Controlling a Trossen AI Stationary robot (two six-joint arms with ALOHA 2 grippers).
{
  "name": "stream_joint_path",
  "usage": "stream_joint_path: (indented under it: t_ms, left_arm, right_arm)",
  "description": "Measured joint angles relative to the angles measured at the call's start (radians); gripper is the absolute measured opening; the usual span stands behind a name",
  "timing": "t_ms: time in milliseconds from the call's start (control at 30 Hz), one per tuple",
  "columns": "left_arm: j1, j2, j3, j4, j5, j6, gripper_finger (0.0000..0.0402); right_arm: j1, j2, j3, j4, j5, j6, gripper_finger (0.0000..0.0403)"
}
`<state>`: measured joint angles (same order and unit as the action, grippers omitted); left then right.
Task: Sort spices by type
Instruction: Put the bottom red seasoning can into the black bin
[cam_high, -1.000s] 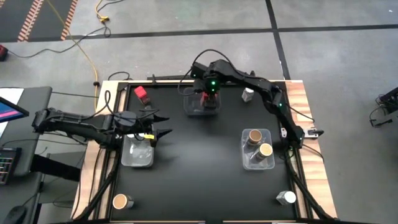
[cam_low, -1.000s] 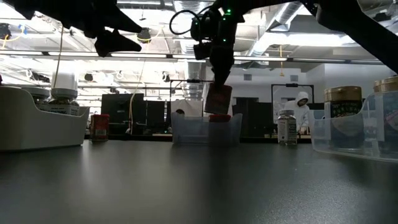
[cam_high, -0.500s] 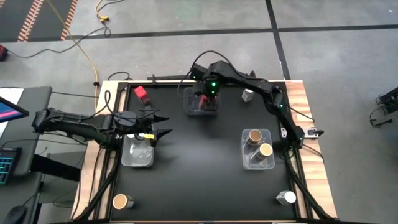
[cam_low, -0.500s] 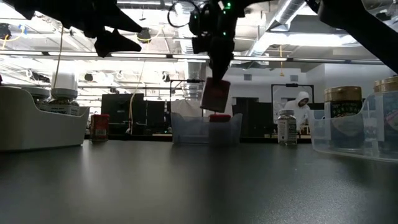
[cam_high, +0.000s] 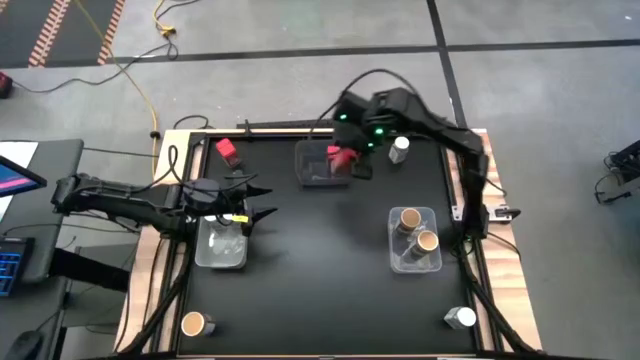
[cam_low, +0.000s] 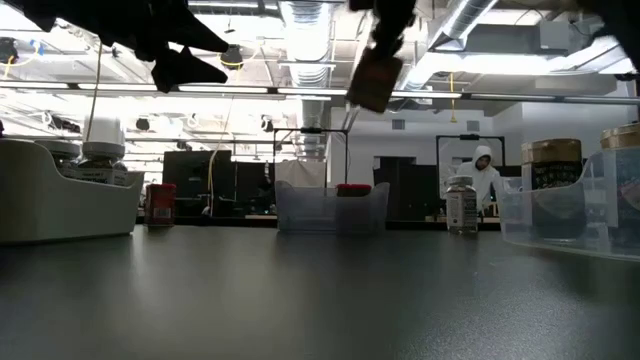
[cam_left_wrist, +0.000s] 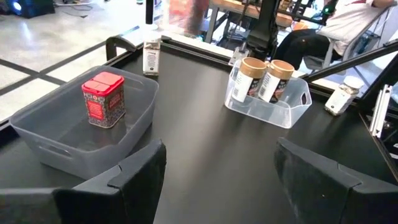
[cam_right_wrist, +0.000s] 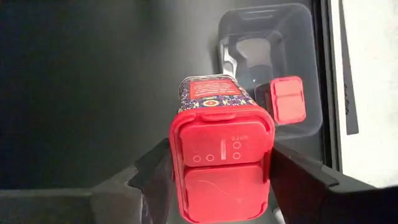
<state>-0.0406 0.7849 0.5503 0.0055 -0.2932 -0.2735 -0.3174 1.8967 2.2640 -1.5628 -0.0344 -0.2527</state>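
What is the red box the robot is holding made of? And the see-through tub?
The red spice box in the right gripper looks like it has a smooth plastic lid, with molded flaps and little circles, over a printed body that may be tin. The tub looks like clear, slightly frosted plastic, since another red spice box shows through its walls.

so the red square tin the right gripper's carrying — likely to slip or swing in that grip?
Probably stable: the red tin has flat sides, and the right gripper clamps it at the lid end. It hangs tilted in the low view, so some pivoting is possible. Looks rigid and likely light.
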Motion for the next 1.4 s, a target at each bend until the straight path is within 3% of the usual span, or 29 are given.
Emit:
stream_joint_path:
  t_ms: [133, 433, 567, 700, 867, 1133, 1400]
  left_arm:
    - [0.0, 0.0, 0.0, 0.001, 0.0, -0.001, 0.0284]
    - [0.0, 0.0, 0.0, 0.001, 0.0, -0.003, 0.0284]
    - [0.0, 0.0, 0.0, 0.001, -0.001, -0.003, 0.0284]
    - [0.0, 0.0, 0.0, 0.001, -0.001, -0.01, 0.0284]
    - [0.0, 0.0, 0.0, 0.001, -0.001, -0.027, 0.0284]
    - [0.0, 0.0, 0.0, 0.0, -0.003, -0.054, 0.0284]
    - [0.0, 0.0, 0.0, -0.003, -0.003, -0.064, 0.0284]
  right_arm:
    - [0.003, -0.153, -0.208, 0.006, 0.047, 0.044, 0.0248]
    - [-0.031, -0.535, -0.752, 0.282, 0.067, 0.116, 0.0248]
    - [-0.047, -0.632, -0.939, 0.483, 0.054, 0.097, 0.0248]
    - [-0.059, -0.621, -1.048, 0.729, -0.054, 0.045, 0.0248]
    - [-0.059, -0.481, -0.995, 0.882, -0.12, -0.049, 0.0248]
    - [-0.094, -0.203, -0.759, 0.838, -0.16, -0.181, 0.0248]
    - [-0.146, -0.059, -0.631, 0.748, -0.179, -0.249, 0.0248]
